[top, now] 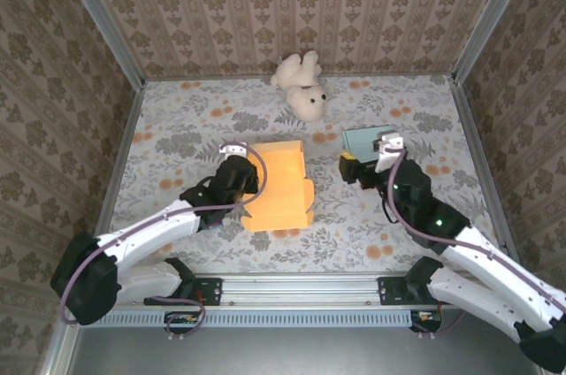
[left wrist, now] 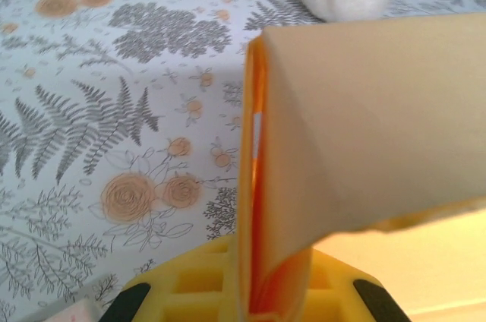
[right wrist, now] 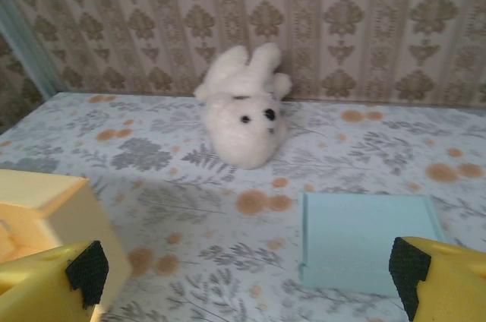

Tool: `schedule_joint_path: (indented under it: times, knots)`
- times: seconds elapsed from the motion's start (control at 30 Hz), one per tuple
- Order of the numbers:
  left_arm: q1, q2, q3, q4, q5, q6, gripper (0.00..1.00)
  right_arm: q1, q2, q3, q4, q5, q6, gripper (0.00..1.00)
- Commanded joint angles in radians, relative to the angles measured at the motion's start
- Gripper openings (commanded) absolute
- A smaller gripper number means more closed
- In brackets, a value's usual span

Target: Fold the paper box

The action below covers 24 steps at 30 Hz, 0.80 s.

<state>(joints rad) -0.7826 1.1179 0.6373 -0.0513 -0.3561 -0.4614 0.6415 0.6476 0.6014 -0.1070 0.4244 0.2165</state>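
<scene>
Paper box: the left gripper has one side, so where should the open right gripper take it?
Probably the right-hand wall of the paper box, pinched at its top edge, coming from the right: that side faces the right gripper, and the left gripper clamps the opposite side.

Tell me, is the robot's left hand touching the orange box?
Touching. The left wrist view shows the left gripper shut on a wall of the orange box, with the paper running down between its closed fingers.
</scene>
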Motion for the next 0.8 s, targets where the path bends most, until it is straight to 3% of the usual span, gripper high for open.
schedule_joint_path:
  times: [0.0, 0.17, 0.3, 0.53, 0.77]
  knots:
    - [0.022, -0.014, 0.056, -0.034, 0.083, 0.134, 0.02, -0.025, -0.091, -0.103, 0.024, 0.047, 0.033, 1.00]
    - [0.064, 0.078, 0.281, -0.295, 0.282, 0.377, 0.04, -0.026, -0.196, -0.117, -0.008, 0.092, 0.048, 1.00]
    - [0.083, 0.187, 0.422, -0.390, 0.401, 0.478, 0.04, -0.026, -0.250, -0.127, -0.039, 0.124, 0.063, 1.00]
    - [0.043, 0.461, 0.819, -0.859, 0.350, 0.871, 0.02, -0.027, -0.362, -0.156, -0.063, 0.171, 0.068, 1.00]
    - [-0.021, 0.693, 1.048, -1.123, 0.231, 1.052, 0.00, -0.031, -0.392, -0.172, -0.051, 0.171, 0.067, 1.00]
